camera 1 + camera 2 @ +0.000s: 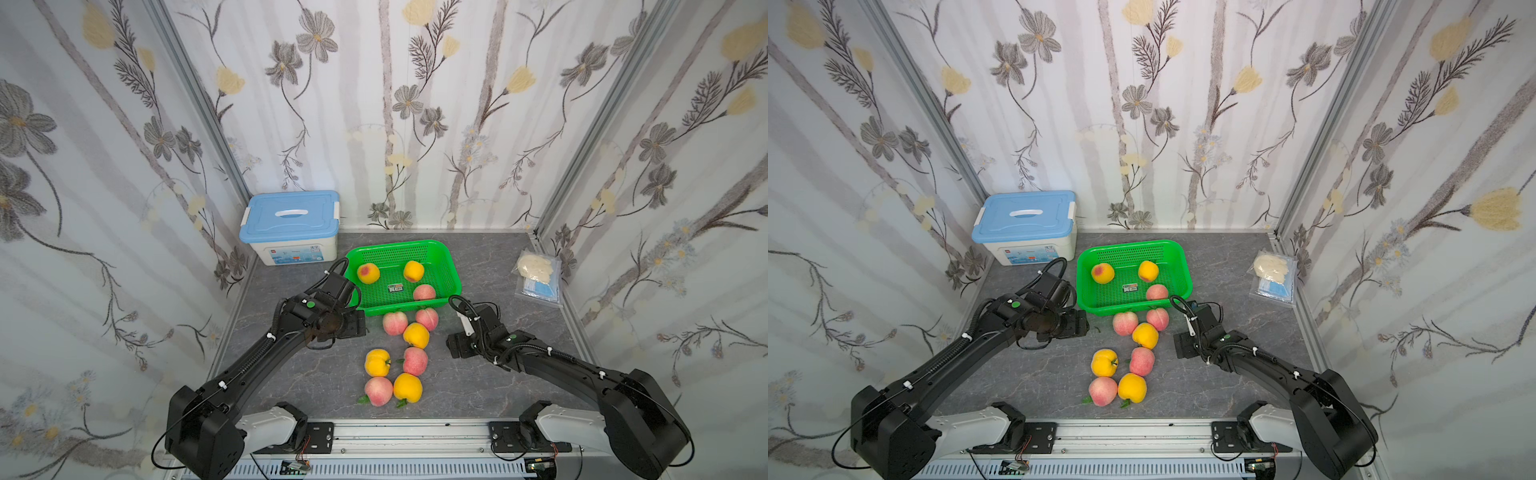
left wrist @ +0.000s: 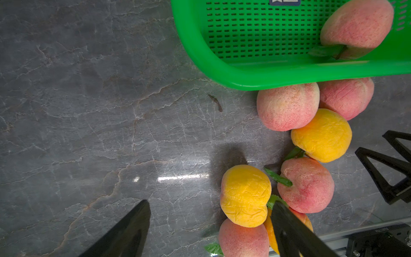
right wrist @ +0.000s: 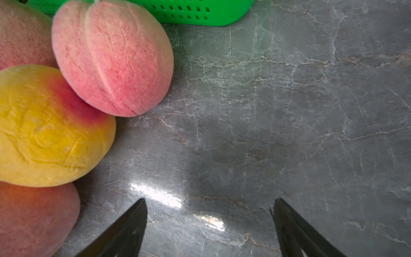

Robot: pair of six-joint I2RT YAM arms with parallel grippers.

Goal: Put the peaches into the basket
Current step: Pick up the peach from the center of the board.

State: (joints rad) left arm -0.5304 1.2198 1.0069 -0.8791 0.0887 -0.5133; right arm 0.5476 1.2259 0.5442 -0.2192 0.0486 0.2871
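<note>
Three of the peaches (image 1: 415,335) are in the green basket (image 1: 456,279), two yellow-orange and one pink. The other seven sit on the surface (image 1: 316,374) in a tight clump that runs from the basket's near wall toward the near edge. Most of them touch a neighbour, and two pink ones (image 1: 395,323) are tucked right up under the rolled rim.

That crowding is my worry. They're round, so a finger coming down beside one could bump the next and send it rolling off the near edge. The two against the basket leave no gap on that side, and a push there would probably shove the light basket.

The skins look matte and wrinkly, like foam, with little green leaves that might snag. The basket is glossy perforated plastic and the surface is shiny grey marble-look, so it's probably slick.

Left end effector (image 2: 211,209) hovers near the basket's near left corner, spread wide and empty. Right end effector (image 3: 210,207) hangs over bare surface beside the clump, also released.

There's a blue-lidded storage box (image 1: 291,224) in the far left corner and a plastic bag (image 1: 538,274) by the right edge.
</note>
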